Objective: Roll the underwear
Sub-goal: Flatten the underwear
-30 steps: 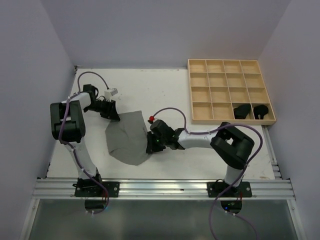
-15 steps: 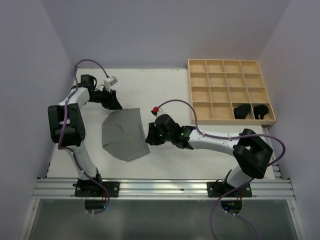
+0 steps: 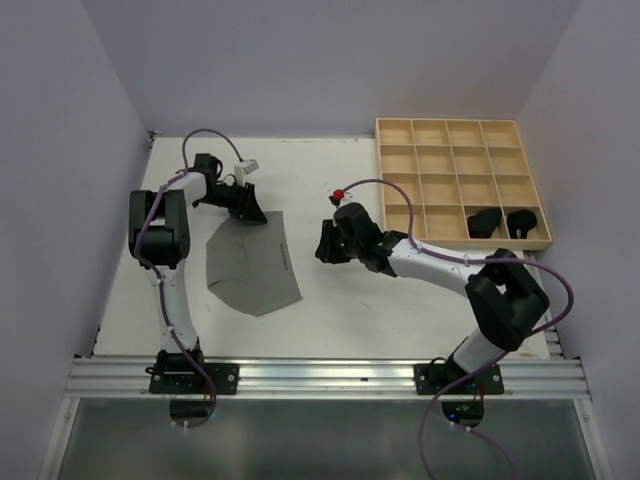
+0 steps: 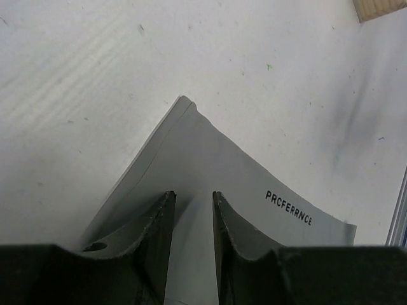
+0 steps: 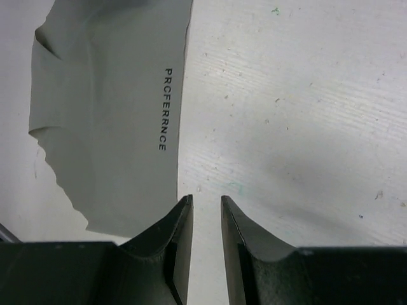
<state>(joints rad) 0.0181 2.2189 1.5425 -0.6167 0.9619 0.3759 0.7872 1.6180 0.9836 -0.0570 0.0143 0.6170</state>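
The plain grey underwear (image 3: 250, 268) lies flat on the white table, left of centre, with a printed word along its right edge. My left gripper (image 3: 250, 212) is at its far corner. In the left wrist view the left gripper (image 4: 193, 194) is slightly open just over the grey cloth (image 4: 216, 152), with smooth cloth showing between the jaws. My right gripper (image 3: 325, 243) is to the right of the cloth. In the right wrist view the right gripper (image 5: 205, 198) is slightly open and empty over bare table, beside the cloth's edge (image 5: 108, 108). Two rolled black underwear (image 3: 485, 222) (image 3: 520, 222) sit in the tray.
The wooden grid tray (image 3: 460, 130) stands at the back right, its two near right compartments filled. Grey walls close in the table on the left, back and right. A metal rail (image 3: 320, 375) runs along the near edge.
My right gripper has let go of the cloth's right edge and moved back and to the right. My left gripper has moved right along the far corner. The cloth now lies spread flatter.
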